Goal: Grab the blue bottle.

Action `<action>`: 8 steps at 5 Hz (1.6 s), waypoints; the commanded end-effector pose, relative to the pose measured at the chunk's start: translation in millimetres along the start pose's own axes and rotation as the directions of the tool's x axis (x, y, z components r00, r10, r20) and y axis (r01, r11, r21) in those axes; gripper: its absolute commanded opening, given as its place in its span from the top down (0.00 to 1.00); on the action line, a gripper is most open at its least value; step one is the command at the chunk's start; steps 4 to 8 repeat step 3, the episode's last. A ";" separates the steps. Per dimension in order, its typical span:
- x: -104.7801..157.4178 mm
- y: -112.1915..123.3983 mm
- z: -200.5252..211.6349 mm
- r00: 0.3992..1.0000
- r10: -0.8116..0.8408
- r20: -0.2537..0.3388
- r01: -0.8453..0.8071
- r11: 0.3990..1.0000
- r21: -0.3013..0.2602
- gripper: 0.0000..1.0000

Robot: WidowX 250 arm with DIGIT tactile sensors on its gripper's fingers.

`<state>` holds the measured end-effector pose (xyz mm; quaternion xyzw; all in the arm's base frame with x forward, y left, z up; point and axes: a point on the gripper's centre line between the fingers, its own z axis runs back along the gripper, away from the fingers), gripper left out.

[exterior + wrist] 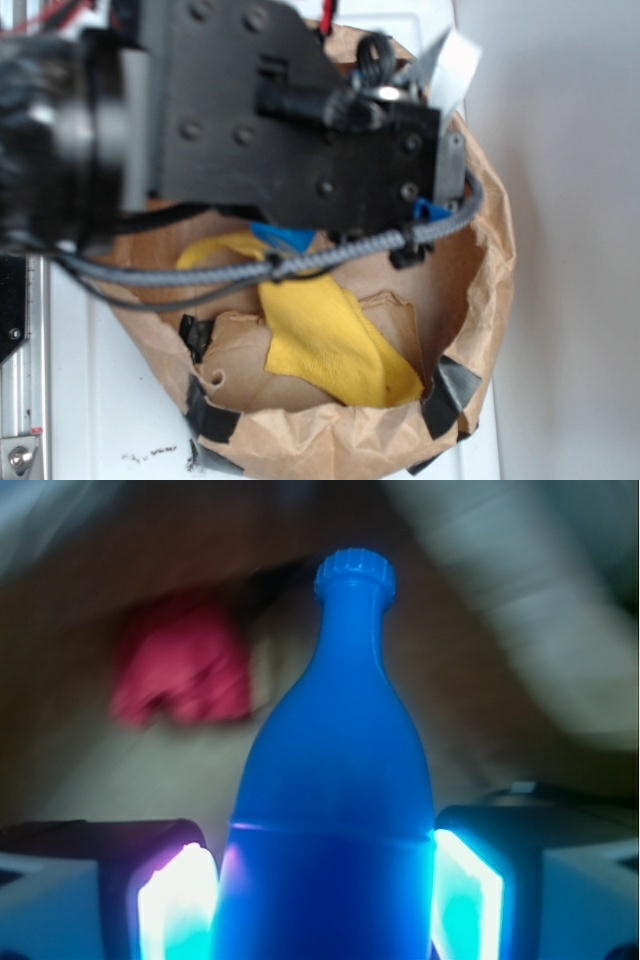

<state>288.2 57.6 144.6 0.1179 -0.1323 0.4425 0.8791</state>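
The blue bottle point(335, 780) fills the middle of the wrist view, cap pointing away from me. Its body sits between my gripper's point(322, 900) two pads, the left pad point(175, 905) and the right pad point(465, 895), and both lie against its sides. In the exterior view my arm covers most of the bottle. Only blue bits point(285, 238) show under the gripper body, inside the brown paper bag point(480, 290). My fingertips are hidden there.
A yellow cloth point(325, 340) lies in the bag in front of the gripper. A red wrinkly ball point(180, 675) lies blurred beyond the bottle to its left. The bag's rolled walls ring the space, with black tape point(450, 395) on the rim. Grey cables point(300, 262) hang across.
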 end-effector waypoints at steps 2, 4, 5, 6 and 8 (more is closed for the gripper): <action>21.8 47.9 62.7 0.993 -0.111 0.038 0.114 0.989 -0.089 1.00; 17.5 40.5 61.0 0.995 -0.089 0.045 0.092 0.993 -0.080 1.00; 17.5 40.5 61.0 0.995 -0.089 0.045 0.092 0.993 -0.080 1.00; 17.5 40.5 61.0 0.995 -0.089 0.045 0.092 0.993 -0.080 1.00; 17.5 40.5 61.0 0.995 -0.089 0.045 0.092 0.993 -0.080 1.00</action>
